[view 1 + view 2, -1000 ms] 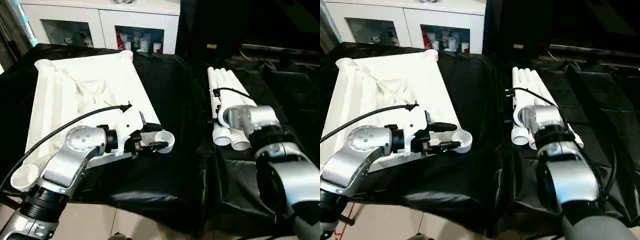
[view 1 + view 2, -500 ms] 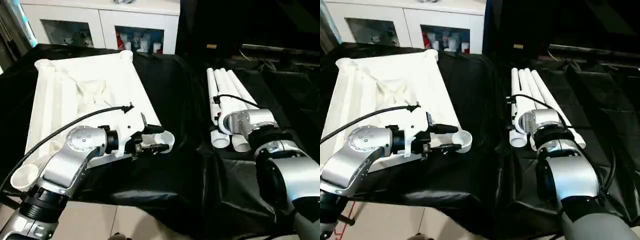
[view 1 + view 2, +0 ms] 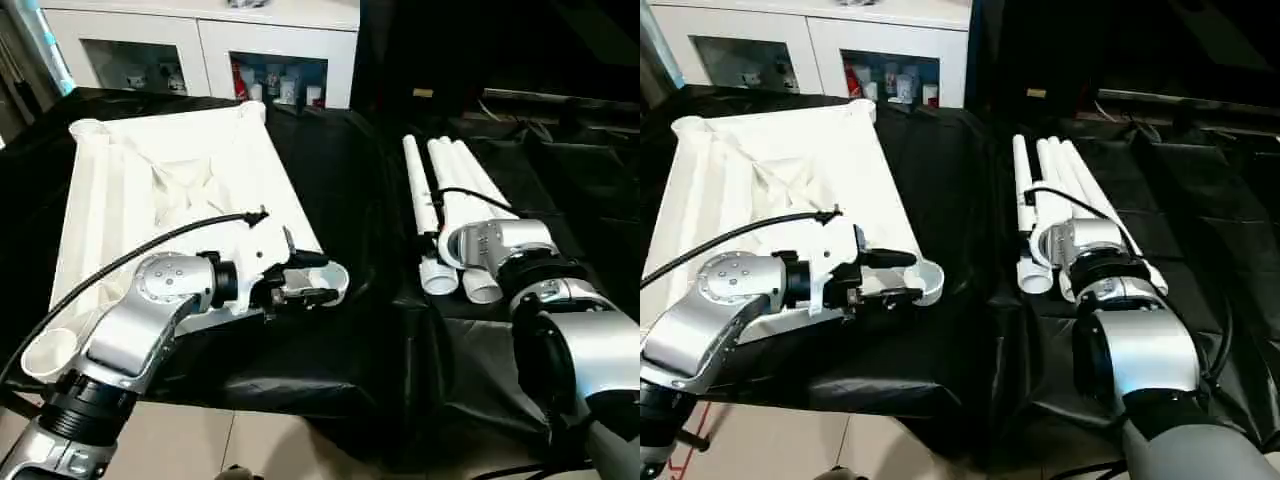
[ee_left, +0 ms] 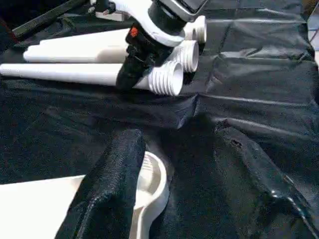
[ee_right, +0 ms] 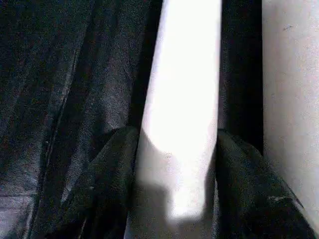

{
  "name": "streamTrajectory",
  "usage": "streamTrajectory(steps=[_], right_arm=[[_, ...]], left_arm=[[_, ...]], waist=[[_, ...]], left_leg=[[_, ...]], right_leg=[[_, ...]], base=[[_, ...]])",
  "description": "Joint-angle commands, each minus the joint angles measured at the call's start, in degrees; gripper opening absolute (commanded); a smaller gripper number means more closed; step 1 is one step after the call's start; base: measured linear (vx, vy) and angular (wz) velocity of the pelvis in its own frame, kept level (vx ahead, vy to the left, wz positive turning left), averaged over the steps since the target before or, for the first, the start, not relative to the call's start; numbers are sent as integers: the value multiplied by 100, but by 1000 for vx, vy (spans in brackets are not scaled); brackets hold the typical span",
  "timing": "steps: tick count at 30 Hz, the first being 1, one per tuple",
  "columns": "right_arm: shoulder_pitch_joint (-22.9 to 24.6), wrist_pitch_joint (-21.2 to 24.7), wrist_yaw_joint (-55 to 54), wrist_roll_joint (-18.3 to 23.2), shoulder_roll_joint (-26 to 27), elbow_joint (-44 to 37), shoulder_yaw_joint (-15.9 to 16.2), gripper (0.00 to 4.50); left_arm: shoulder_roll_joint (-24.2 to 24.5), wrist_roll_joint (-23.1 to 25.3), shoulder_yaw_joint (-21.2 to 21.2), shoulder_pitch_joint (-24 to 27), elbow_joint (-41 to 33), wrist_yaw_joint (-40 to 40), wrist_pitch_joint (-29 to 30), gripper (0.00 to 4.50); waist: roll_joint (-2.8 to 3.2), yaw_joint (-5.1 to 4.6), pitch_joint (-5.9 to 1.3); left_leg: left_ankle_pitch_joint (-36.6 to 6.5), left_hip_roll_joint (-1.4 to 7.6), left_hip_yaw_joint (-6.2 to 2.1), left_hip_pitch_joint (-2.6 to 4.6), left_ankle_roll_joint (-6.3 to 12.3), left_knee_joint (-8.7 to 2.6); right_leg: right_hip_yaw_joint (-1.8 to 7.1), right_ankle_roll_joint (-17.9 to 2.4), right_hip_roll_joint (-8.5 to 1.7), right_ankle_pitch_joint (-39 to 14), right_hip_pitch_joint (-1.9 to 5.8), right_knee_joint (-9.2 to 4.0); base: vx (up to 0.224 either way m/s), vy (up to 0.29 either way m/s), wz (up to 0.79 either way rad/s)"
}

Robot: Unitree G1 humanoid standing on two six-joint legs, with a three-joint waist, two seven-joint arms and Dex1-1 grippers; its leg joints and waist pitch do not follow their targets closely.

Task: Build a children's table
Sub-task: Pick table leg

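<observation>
Four legs (image 3: 455,205) lie unfitted at right; right gripper (image 5: 172,189) jaws clamp one, left gripper (image 4: 189,164) jaws apart at tabletop (image 3: 170,190) socket.

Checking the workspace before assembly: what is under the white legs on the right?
The legs lie on black sheeting that covers the whole surface. What the sheeting rests on is hidden. The right claw has a finger on each side of one leg.
</observation>
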Motion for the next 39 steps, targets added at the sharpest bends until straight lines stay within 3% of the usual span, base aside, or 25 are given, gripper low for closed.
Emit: streamTrajectory(steps=[1,2,5,7,9,13,16,18,19,20,21,22,23,24,26,29,32,35,39], right_arm=[[7,-185,14,157,13,30,-157,208],[7,-185,14,157,13,30,-157,203],[184,-556,290,256,26,-194,-283,194],[213,-602,327,295,32,-227,-322,192],[393,-1188,661,477,82,-519,-457,191],[683,-1533,1196,775,144,-1123,-619,191],[1147,-1374,2278,1212,181,-2109,-568,191],[1346,-1203,2652,1387,171,-2492,-521,191],[1639,-1002,3112,1629,143,-3027,-447,191],[1639,-1002,3112,1629,143,-3027,-447,191],[1941,-856,3501,1894,101,-3561,-372,191],[1941,-856,3501,1894,101,-3561,-372,191],[2553,-452,4115,2447,-44,-4632,-214,190],[2662,-387,4211,2543,-82,-4820,-184,190],[3034,-92,4542,2867,-217,-5484,-116,189],[3180,97,4644,2993,-265,-5803,-130,189],[3370,300,4698,3076,-328,-6204,-83,189],[3529,416,4621,3120,-409,-6476,65,189],[3494,460,4541,3098,-402,-6516,116,189]], left_arm=[[-70,95,62,-175,79,211,42,260],[-70,95,62,-175,79,211,42,260],[-414,606,250,-564,837,1395,281,260],[-512,603,334,-629,972,1569,266,260],[-814,437,605,-806,1239,1914,146,260],[-1282,17,1005,-1098,1456,2297,142,260],[-1614,-431,1346,-1468,1651,2543,787,260],[-1747,-658,1496,-1592,1688,2567,988,260],[-1947,-1103,1749,-1752,1691,2513,1429,260],[-1947,-1103,1749,-1752,1691,2513,1429,260],[-2131,-1452,1956,-1889,1693,2511,1715,260],[-2131,-1452,1956,-1889,1693,2511,1715,260],[-2420,-2046,2273,-2129,1774,2639,2271,260],[-2467,-2159,2313,-2156,1776,2649,2361,260],[-2638,-2600,2480,-2248,1756,2702,2741,260],[-2753,-2823,2573,-2260,1663,2735,2955,260],[-2858,-2843,2554,-2248,1545,2812,3216,260],[-2971,-3181,2651,-2276,1429,2915,3467,260],[-2976,-3226,2645,-2280,1372,2954,3533,241]], waist=[[77,20,-429],[70,26,-432],[94,16,-440],[82,30,-452],[61,47,-470],[30,86,-492],[-3,89,-488],[-2,163,-486],[-27,169,-471],[-2,222,-472],[-24,214,-472],[-16,257,-472],[-41,293,-465],[-43,328,-452],[-4,392,-457],[-27,373,-430],[-14,337,-390],[-18,320,-397],[-13,296,-399]], left_leg=[[-22,224,-16,54,80,-313],[1,219,-16,53,94,-309],[6,208,-13,56,162,-288],[81,214,-39,48,209,-297],[150,221,-36,37,266,-280],[328,214,-27,26,520,-248],[417,218,-23,-1,718,-231],[448,240,-29,3,827,-223],[448,224,-7,5,816,-224],[408,257,-18,26,830,-218],[404,257,-21,13,827,-227],[392,265,-17,31,828,-213],[397,263,-15,31,844,-212],[376,261,-8,34,862,-207],[369,275,-38,10,879,-206],[182,263,-37,17,741,-236],[-156,273,-48,31,534,-285],[-94,258,-54,22,442,-286],[-77,248,-56,14,418,-290]], right_leg=[[240,-1697,-387,1343,321,-281],[245,-1710,-393,1389,330,-279],[250,-1695,-387,1524,332,-279],[242,-1713,-412,1540,356,-281],[247,-1737,-421,1742,380,-269],[237,-1867,-408,2115,374,-235],[222,-1884,-398,2255,378,-218],[211,-1890,-425,2195,366,-228],[212,-1890,-399,2154,372,-236],[212,-1924,-428,2023,335,-247],[204,-1933,-421,1940,342,-242],[213,-1918,-438,1898,338,-250],[208,-1918,-428,1865,343,-261],[215,-1879,-421,1855,347,-272],[209,-1853,-455,1702,325,-261],[211,-1801,-453,1279,319,-325],[223,-1637,-462,655,315,-405],[229,-1589,-464,708,333,-410],[228,-1536,-452,734,323,-420]], base=[[0,0,0],[0,0,0],[0,0,0],[0,0,0],[0,0,0],[0,0,0],[0,0,0],[0,0,0],[0,0,0],[0,0,0],[0,0,0],[0,0,0],[0,0,0],[0,0,0],[0,0,0],[0,0,0],[0,0,0],[0,0,0],[0,0,0]])
